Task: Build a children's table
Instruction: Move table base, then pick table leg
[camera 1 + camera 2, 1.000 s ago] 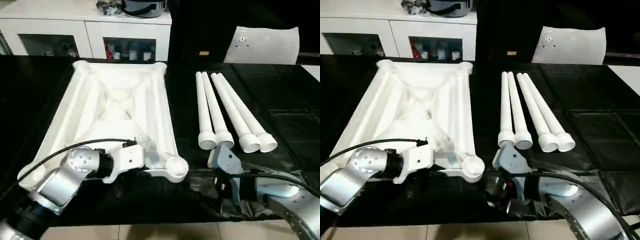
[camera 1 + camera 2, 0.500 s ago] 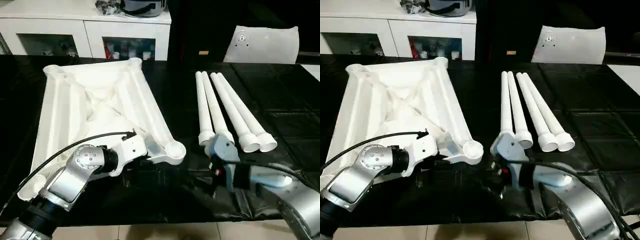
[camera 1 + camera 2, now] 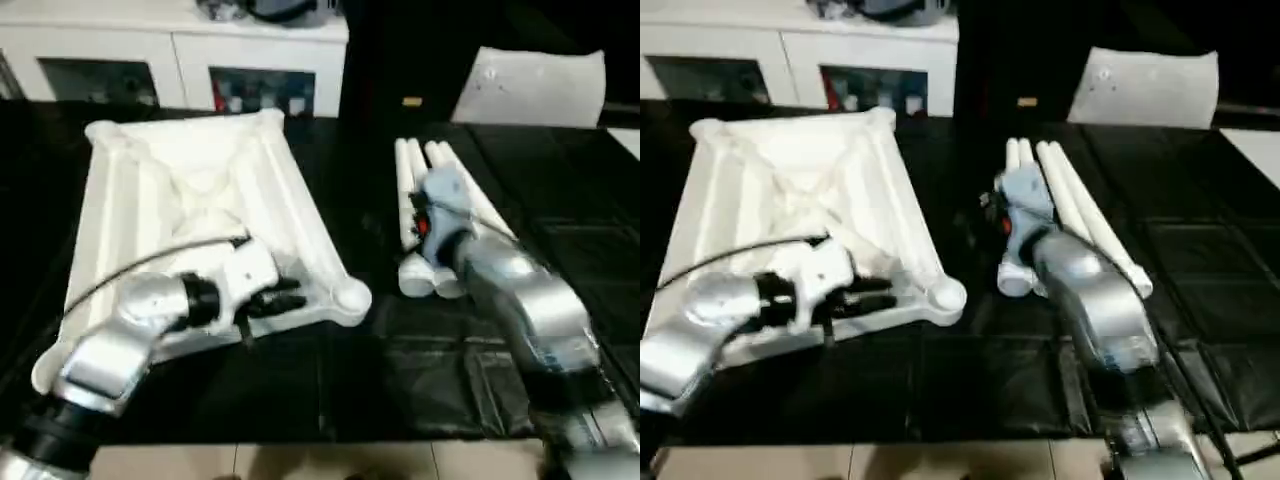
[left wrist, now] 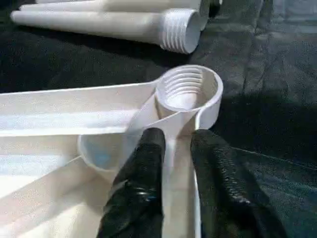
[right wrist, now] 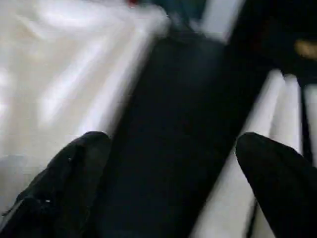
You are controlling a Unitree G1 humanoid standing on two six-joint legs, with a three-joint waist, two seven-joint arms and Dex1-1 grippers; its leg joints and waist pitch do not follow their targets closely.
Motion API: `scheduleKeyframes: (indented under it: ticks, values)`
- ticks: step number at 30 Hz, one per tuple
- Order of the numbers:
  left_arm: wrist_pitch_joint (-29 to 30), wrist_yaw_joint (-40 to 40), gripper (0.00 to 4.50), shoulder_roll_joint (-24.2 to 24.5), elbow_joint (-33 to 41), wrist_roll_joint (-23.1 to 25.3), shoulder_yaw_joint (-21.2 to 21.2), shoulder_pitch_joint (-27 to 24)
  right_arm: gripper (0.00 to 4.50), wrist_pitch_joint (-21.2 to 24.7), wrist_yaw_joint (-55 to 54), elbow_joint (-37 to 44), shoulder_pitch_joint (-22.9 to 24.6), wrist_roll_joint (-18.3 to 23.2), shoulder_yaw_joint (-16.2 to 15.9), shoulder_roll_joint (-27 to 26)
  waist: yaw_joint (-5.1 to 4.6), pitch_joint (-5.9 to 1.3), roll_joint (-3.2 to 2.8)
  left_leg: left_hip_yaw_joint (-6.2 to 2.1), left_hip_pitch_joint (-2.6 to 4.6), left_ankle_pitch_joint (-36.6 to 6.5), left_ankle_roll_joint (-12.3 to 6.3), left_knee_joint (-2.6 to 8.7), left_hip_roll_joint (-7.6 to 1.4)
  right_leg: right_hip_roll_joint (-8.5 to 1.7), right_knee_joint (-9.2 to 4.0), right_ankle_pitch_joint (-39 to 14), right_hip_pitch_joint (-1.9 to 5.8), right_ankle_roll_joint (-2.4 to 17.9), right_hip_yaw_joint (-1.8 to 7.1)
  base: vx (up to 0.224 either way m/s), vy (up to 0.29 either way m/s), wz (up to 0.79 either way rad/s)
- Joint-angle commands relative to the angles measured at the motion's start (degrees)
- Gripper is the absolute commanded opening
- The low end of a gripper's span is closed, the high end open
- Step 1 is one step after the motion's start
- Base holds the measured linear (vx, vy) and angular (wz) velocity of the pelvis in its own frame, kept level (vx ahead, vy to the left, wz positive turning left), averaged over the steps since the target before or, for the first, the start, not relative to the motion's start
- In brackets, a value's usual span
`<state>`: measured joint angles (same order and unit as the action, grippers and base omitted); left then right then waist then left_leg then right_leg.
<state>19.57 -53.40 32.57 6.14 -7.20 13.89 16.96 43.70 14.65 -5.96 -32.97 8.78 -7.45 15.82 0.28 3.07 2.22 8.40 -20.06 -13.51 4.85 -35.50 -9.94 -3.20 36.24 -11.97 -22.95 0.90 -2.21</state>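
Observation:
The white table top (image 3: 190,190) lies underside up on the left of the black table, ribs showing. My left gripper (image 4: 177,144) is at its near right corner. Its black fingers (image 3: 276,300) stand a little apart on either side of a rib, just short of the threaded round socket (image 4: 188,89). Several white legs (image 3: 404,165) lie side by side on the right, their threaded ends pointing toward the near edge. My right arm (image 3: 440,195) reaches out over these legs. The right gripper (image 5: 176,144) is wide open with nothing between its fingers, above the dark gap between top and legs.
White cabinets with glass doors (image 3: 200,60) stand behind the table. A flat white panel (image 3: 540,85) leans at the back right. The black table surface (image 3: 400,370) runs to its front edge (image 3: 300,440), with pale floor below.
The table top's far end swung to the left, then stayed put. My left fingers have loosened on the rib. My right arm moved from the near edge out over the legs.

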Motion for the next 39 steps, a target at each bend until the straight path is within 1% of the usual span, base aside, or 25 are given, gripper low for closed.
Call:
scheduleKeyframes:
  ticks: [1,2,3,4,5,7,10,13,14,16,17,18,19,20,21,22,23,26,28,30,31,32,33,37,39]
  values:
    - [1.7,-0.2,1.45,0.2,3.2,-1.2,-1.1,-0.2,4.50,2.6,-1.8,-4.9,-2.1,-1.6,-0.3,-0.3,0.25,-3.25,-0.87,0.30,0.18,-1.5,1.12,4.41,-2.23,-3.72,-3.45,-1.9,3.24,13.8,2.92,0.000,0.000,0.00]
    - [2.5,-0.2,1.45,0.4,4.7,-1.5,-1.4,-0.7,4.50,2.6,-2.8,-8.4,-4.0,-1.3,0.4,-1.0,0.22,-3.27,-0.82,0.36,0.13,-1.3,1.19,4.42,-2.26,-3.69,-3.34,-1.1,3.29,13.8,2.93,0.000,0.000,0.00]
    - [3.1,-0.1,1.45,0.6,5.5,-1.6,-1.5,-0.9,4.50,2.4,-3.4,-10.5,-5.0,-1.2,0.9,-1.5,0.10,-3.31,-0.65,0.22,-0.27,-1.1,1.29,4.57,-2.18,-3.69,-3.19,-1.0,3.63,13.7,2.80,0.000,0.000,0.00]
    - [4.1,-0.1,1.74,1.0,7.1,-2.1,-1.5,-1.4,4.50,2.3,-4.5,-13.9,-6.6,-1.4,1.3,-2.1,0.15,-3.38,-0.66,0.32,-0.17,-1.2,1.37,4.45,-2.22,-3.77,-3.18,-1.0,3.51,13.7,2.84,0.000,0.000,0.00]
    - [5.2,-0.1,1.74,1.3,8.5,-2.4,-1.5,-1.7,4.50,2.1,-5.4,-16.8,-8.0,-1.6,1.8,-2.6,0.09,-3.41,-0.74,0.32,-0.12,-0.9,1.63,4.43,-2.23,-3.79,-3.07,-0.7,3.41,13.9,2.79,0.000,0.000,0.00]
    - [6.1,-0.1,1.94,1.4,9.6,-2.7,-1.4,-1.8,4.50,1.8,-6.0,-19.0,-8.9,-1.8,2.1,-2.9,0.15,-3.37,-0.50,0.44,-0.26,-0.6,1.65,4.36,-2.20,-3.69,-3.08,0.0,3.57,13.9,2.83,0.000,0.000,0.00]
    - [8.6,0.6,2.24,1.3,12.8,-3.4,-1.1,-1.9,4.50,-1.2,-6.7,-27.2,-12.4,-2.1,3.5,-4.2,0.19,-3.46,-0.51,0.53,-0.31,-0.1,1.36,4.27,-2.21,-3.76,-2.85,0.7,3.57,14.1,2.79,0.000,0.000,0.00]
    - [9.4,1.0,2.47,1.3,13.6,-3.4,-1.0,-1.9,4.50,-2.3,-6.7,-30.9,-14.1,-2.2,4.2,-4.7,0.26,-3.49,-0.61,0.59,-0.32,0.1,1.26,4.18,-2.22,-3.74,-2.82,1.0,3.58,14.1,2.75,0.000,0.000,0.00]
    - [9.8,1.0,2.58,1.5,14.2,-3.0,-0.6,-1.9,4.50,-3.9,-6.9,-34.4,-15.5,-2.2,4.6,-5.1,0.19,-3.59,-0.50,0.61,-0.31,0.6,1.04,4.11,-2.19,-3.70,-2.72,1.7,3.55,14.3,2.72,0.000,0.000,0.00]
    - [11.0,1.1,2.77,1.6,15.0,-3.2,-0.4,-2.1,4.50,-5.9,-7.2,-38.4,-16.8,-2.3,4.6,-5.6,0.13,-3.52,-0.61,0.64,-0.44,0.2,0.91,4.08,-2.21,-3.75,-2.73,1.2,3.48,14.9,2.70,0.000,0.000,0.00]
    - [11.8,1.3,2.77,1.6,15.5,-3.4,-0.3,-2.1,4.50,-7.0,-7.3,-40.6,-17.6,-2.5,4.8,-5.8,0.17,-3.60,-0.61,0.68,-0.42,0.2,0.90,4.02,-2.22,-3.79,-2.69,1.3,3.53,15.0,2.70,0.000,0.000,0.00]
    - [12.4,1.5,2.77,1.7,16.0,-3.4,-0.3,-2.1,4.50,-7.8,-7.5,-43.2,-18.5,-2.0,5.7,-6.4,0.16,-3.53,-0.73,0.68,-0.49,-0.2,0.88,4.03,-2.25,-3.85,-2.69,0.8,3.47,15.1,2.71,0.000,0.000,0.00]
    - [12.8,1.6,2.77,1.8,16.3,-3.5,-0.2,-2.1,4.50,-8.5,-7.6,-45.1,-19.1,-1.8,6.4,-6.8,0.20,-3.50,-0.67,0.69,-0.47,-0.5,0.84,4.02,-2.23,-3.78,-2.80,0.0,3.47,14.9,2.69,0.000,0.000,0.00]
    - [12.8,1.6,2.77,1.8,16.3,-3.5,-0.2,-2.1,4.50,-8.5,-7.6,-45.1,-19.1,-1.8,6.4,-6.8,0.19,-3.57,-0.68,0.69,-0.45,-0.4,0.82,3.99,-2.25,-3.80,-2.74,0.2,3.50,15.0,2.70,0.000,0.000,0.00]
    - [13.2,1.6,2.77,2.0,16.5,-3.4,0.0,-2.1,4.50,-9.2,-8.2,-47.0,-19.7,-2.0,6.7,-7.0,0.27,-3.48,-0.66,0.70,-0.56,-0.1,0.73,4.00,-2.25,-3.79,-2.78,0.5,3.49,14.9,2.68,0.000,0.000,0.00]
    - [13.4,1.6,2.77,2.1,16.5,-3.4,0.0,-2.1,4.50,-9.8,-8.6,-48.4,-20.1,-2.1,6.9,-7.2,0.20,-3.49,-0.71,0.71,-0.46,-0.7,0.91,4.00,-2.21,-3.74,-2.78,-0.3,3.36,14.9,2.62,0.000,0.000,0.00]
    - [13.6,1.6,2.77,2.2,16.6,-3.5,-0.1,-2.1,4.50,-10.3,-8.8,-49.6,-20.5,-2.2,7.1,-7.4,0.22,-3.42,-0.92,0.71,-0.44,-1.3,1.05,4.00,-2.20,-3.74,-2.84,-1.0,3.31,14.8,2.62,0.000,0.000,0.00]
    - [14.2,1.9,2.77,2.5,16.4,-3.1,0.2,-2.1,4.50,-11.7,-10.2,-55.2,-22.0,-1.5,8.8,-8.4,0.06,-3.33,-0.87,0.64,-0.40,-3.8,1.83,4.07,-2.24,-3.77,-3.02,-4.4,3.10,14.3,2.61,0.000,0.000,0.00]
    - [14.3,2.0,2.77,2.5,16.4,-3.0,0.3,-2.1,4.50,-12.1,-10.0,-56.9,-22.5,-1.2,9.5,-8.8,0.09,-3.19,-0.92,0.61,-0.43,-5.3,2.12,4.14,-2.22,-3.79,-3.25,-6.3,3.08,13.9,2.63,0.000,0.000,0.00]
    - [14.7,2.2,2.77,2.3,16.6,-3.1,0.3,-2.0,4.50,-12.2,-10.1,-58.8,-22.9,-0.8,10.6,-9.1,0.04,-3.29,-0.90,0.60,-0.48,-5.3,2.02,4.08,-2.22,-3.78,-3.15,-5.9,3.04,13.8,2.65,0.000,0.000,0.00]
    - [14.9,2.4,2.77,2.2,16.7,-3.2,0.2,-1.9,4.50,-12.6,-10.6,-59.7,-23.2,-0.5,11.3,-9.1,0.04,-3.39,-0.79,0.59,-0.52,-4.8,1.86,4.03,-2.20,-3.77,-3.03,-5.4,3.11,13.9,2.63,0.000,0.000,0.00]
    - [14.9,2.4,2.77,2.2,16.7,-3.2,0.2,-1.9,4.50,-12.6,-10.6,-59.7,-23.2,-0.5,11.3,-9.1,0.04,-3.34,-0.81,0.58,-0.58,-4.8,1.82,4.06,-2.18,-3.76,-3.04,-5.4,3.11,13.9,2.63,0.000,0.000,0.00]
    - [15.0,2.6,2.77,2.2,16.6,-3.2,0.1,-1.8,4.50,-13.2,-11.2,-60.9,-23.7,0.1,12.5,-9.1,0.13,-3.32,-0.82,0.60,-0.51,-4.8,1.78,4.06,-2.22,-3.79,-3.05,-5.5,3.02,13.8,2.60,0.000,0.000,0.00]
    - [14.7,3.5,2.77,1.9,16.3,-2.9,-0.1,-1.6,4.50,-13.2,-10.4,-62.8,-24.7,0.6,13.9,-9.1,0.06,-3.37,-0.82,0.58,-0.56,-5.0,1.58,4.04,-2.21,-3.69,-3.03,-5.6,3.02,13.9,2.50,0.000,0.000,0.00]
    - [14.8,4.1,2.82,1.6,16.0,-2.6,-0.1,-1.5,4.21,-13.3,-10.2,-63.5,-25.0,0.8,14.6,-9.0,0.05,-3.36,-0.86,0.58,-0.63,-5.0,1.48,4.03,-2.21,-3.73,-3.04,-5.5,3.05,14.0,2.51,0.000,0.000,0.00]
